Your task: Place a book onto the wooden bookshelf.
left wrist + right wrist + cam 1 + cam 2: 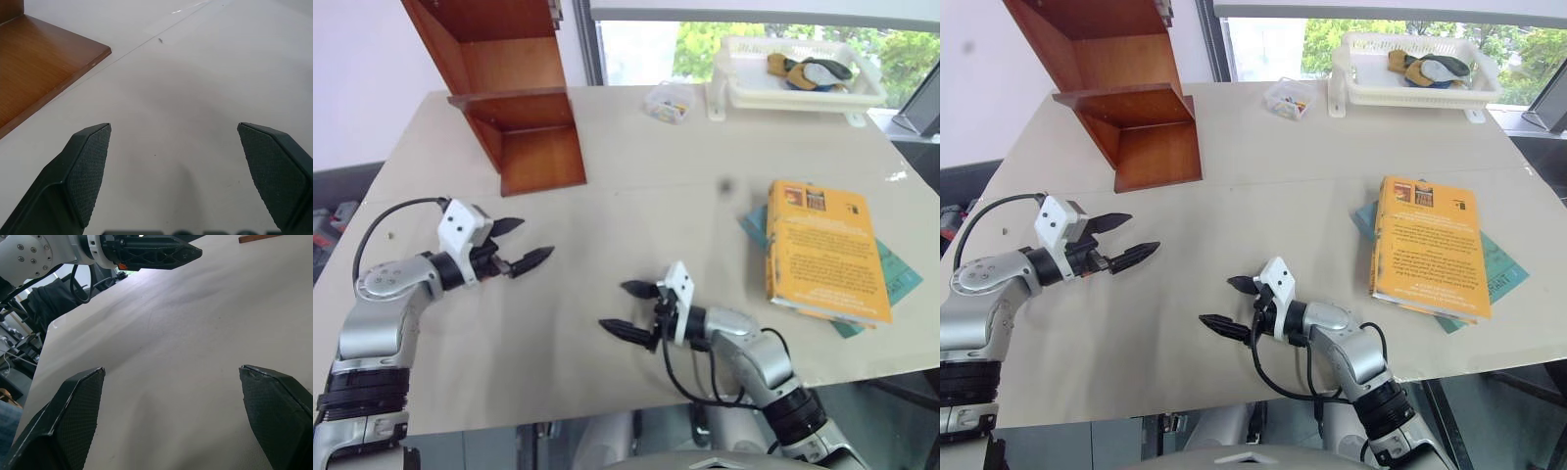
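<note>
Counting the books, two are seen on the table (636, 196): the thick yellow-orange book (824, 250), black text on its cover, is stacked on a thinner teal book (897, 274) at the right. One wooden bookshelf (514, 88) stands far left. The left gripper (523, 245) and the right gripper (628, 308) are spread wide, nothing held.

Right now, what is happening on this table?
A two-armed robot is set to put the yellow-orange book on the wooden bookshelf, but nothing is held yet. The left gripper and the right gripper are both open, over bare table. The book lies flat on a teal book at the table's right side; the bookshelf stands at the far left.
</note>
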`<state>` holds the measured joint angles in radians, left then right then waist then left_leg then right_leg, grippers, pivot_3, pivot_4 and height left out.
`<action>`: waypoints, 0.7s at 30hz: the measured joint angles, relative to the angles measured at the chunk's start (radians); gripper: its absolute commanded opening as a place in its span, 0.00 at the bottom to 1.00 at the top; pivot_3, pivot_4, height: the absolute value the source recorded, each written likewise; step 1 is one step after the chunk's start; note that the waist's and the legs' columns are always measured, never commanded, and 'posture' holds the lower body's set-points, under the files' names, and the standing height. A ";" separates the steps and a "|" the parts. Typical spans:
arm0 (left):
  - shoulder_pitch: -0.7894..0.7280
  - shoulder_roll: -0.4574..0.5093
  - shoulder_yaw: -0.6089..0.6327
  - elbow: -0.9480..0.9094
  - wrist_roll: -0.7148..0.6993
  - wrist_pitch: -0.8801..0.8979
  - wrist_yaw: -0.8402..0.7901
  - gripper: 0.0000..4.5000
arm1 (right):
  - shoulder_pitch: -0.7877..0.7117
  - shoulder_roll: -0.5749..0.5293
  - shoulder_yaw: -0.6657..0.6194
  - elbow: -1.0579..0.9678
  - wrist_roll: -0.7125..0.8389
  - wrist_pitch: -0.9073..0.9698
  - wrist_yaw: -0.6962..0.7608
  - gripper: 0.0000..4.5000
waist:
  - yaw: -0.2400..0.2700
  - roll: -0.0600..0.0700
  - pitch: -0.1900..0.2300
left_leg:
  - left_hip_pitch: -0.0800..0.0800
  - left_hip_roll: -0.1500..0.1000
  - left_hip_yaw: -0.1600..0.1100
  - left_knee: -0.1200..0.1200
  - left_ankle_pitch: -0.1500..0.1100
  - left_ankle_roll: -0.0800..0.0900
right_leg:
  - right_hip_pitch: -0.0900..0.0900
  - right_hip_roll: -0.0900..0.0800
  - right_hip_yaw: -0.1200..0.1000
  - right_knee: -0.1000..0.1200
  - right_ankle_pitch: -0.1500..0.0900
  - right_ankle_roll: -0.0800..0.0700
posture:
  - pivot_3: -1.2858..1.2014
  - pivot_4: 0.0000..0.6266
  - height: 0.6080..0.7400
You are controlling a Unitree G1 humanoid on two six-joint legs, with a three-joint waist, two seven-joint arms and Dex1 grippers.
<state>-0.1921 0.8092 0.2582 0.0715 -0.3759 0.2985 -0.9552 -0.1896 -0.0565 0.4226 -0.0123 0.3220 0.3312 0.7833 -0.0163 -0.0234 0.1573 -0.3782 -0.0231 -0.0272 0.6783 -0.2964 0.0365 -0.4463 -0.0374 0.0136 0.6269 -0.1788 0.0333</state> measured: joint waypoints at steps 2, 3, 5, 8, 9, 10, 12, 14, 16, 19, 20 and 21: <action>0.005 -0.001 0.001 -0.004 0.000 -0.002 0.003 0.99 | -0.003 -0.002 0.000 0.000 0.000 0.004 0.001 1.00 | 0.000 0.000 0.000 | 0.000 0.000 0.000 0.000 0.000 0.000 | 0.000 0.000 0.000 0.000 0.000 0.000 | 0.52 0.24 1.00; 0.007 -0.003 0.001 -0.007 0.000 -0.002 0.004 0.99 | -0.005 -0.004 0.000 0.000 0.000 0.006 0.003 1.00 | -0.001 0.000 0.000 | 0.000 0.000 0.000 0.000 0.000 0.000 | 0.000 0.000 0.000 0.000 0.000 0.000 | 0.52 0.24 1.00; 0.025 -0.012 0.002 -0.022 -0.001 -0.002 0.007 0.99 | -0.021 -0.015 -0.004 0.001 0.000 0.012 0.014 1.00 | -0.001 0.000 0.000 | 0.000 0.000 0.000 0.000 0.000 0.000 | 0.000 0.000 0.000 0.000 0.000 0.000 | 0.52 0.24 1.00; 0.034 -0.013 0.003 -0.023 -0.001 -0.001 0.008 0.99 | -0.026 -0.015 -0.006 0.007 -0.001 0.012 0.020 1.00 | 0.000 0.000 0.000 | 0.000 0.000 0.000 0.000 0.000 0.000 | 0.000 0.000 0.000 0.000 0.000 0.000 | 0.52 0.24 1.00; 0.034 -0.013 0.005 -0.023 -0.001 -0.001 0.008 0.99 | -0.028 -0.014 -0.007 0.010 -0.001 0.011 0.021 1.00 | 0.000 0.000 0.000 | 0.000 0.000 0.000 0.000 0.000 0.000 | 0.000 0.000 0.000 0.000 0.000 0.000 | 0.52 0.24 1.00; 0.034 -0.013 0.005 -0.023 -0.001 -0.001 0.008 0.99 | -0.029 -0.014 -0.007 0.012 -0.001 0.010 0.021 1.00 | 0.000 0.000 0.000 | 0.000 0.000 0.000 0.000 0.000 0.000 | 0.000 0.000 0.000 0.000 0.000 -0.001 | 0.52 0.24 1.00; 0.034 -0.013 0.005 -0.023 -0.001 -0.001 0.008 0.99 | -0.031 -0.014 -0.007 0.015 -0.002 0.008 0.021 1.00 | 0.000 0.000 0.000 | 0.000 0.000 0.000 0.000 0.001 -0.001 | 0.000 0.000 0.000 0.000 0.001 -0.001 | 0.52 0.24 1.00; 0.034 -0.013 0.005 -0.023 -0.001 -0.001 0.008 0.99 | -0.033 -0.013 -0.007 0.020 -0.002 0.002 0.024 1.00 | 0.000 0.000 0.000 | 0.000 0.001 0.000 0.000 0.001 -0.001 | 0.000 0.000 0.000 0.000 0.001 -0.001 | 0.52 0.24 1.00; 0.034 -0.013 0.005 -0.023 -0.001 -0.001 0.007 0.99 | -0.033 -0.012 -0.006 0.023 -0.003 -0.004 0.025 1.00 | 0.000 0.000 0.000 | 0.000 0.001 0.000 0.000 0.001 -0.001 | 0.000 0.000 0.000 0.000 0.001 -0.001 | 0.52 0.24 1.00; 0.034 -0.013 0.005 -0.023 -0.001 -0.001 0.007 0.99 | -0.033 -0.010 -0.006 0.026 -0.003 -0.008 0.026 1.00 | 0.000 0.000 0.000 | 0.000 0.001 0.000 0.000 0.001 -0.001 | 0.000 0.000 0.000 0.000 0.001 -0.001 | 0.52 0.24 1.00; 0.034 -0.013 0.005 -0.023 -0.001 -0.001 0.007 0.99 | -0.033 -0.010 -0.006 0.026 -0.003 -0.008 0.026 1.00 | 0.000 0.000 0.000 | 0.000 0.001 0.000 0.000 0.001 -0.001 | 0.000 0.000 0.000 0.000 0.001 -0.001 | 0.52 0.24 1.00; 0.034 -0.013 0.005 -0.023 -0.001 -0.001 0.007 0.99 | -0.033 -0.010 -0.006 0.026 -0.003 -0.008 0.026 1.00 | 0.000 0.000 0.000 | 0.000 0.001 0.000 0.000 0.001 -0.001 | 0.000 0.000 0.000 0.000 0.001 -0.001 | 0.52 0.24 1.00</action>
<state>-0.1584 0.7961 0.2634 0.0489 -0.3772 0.2975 -0.9479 -0.2222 -0.0666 0.4164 0.0142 0.3189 0.3234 0.8095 -0.0164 -0.0234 0.1572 -0.3780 -0.0222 -0.0274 0.6785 -0.2957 0.0355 -0.4462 -0.0371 0.0134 0.6273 -0.1780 0.0322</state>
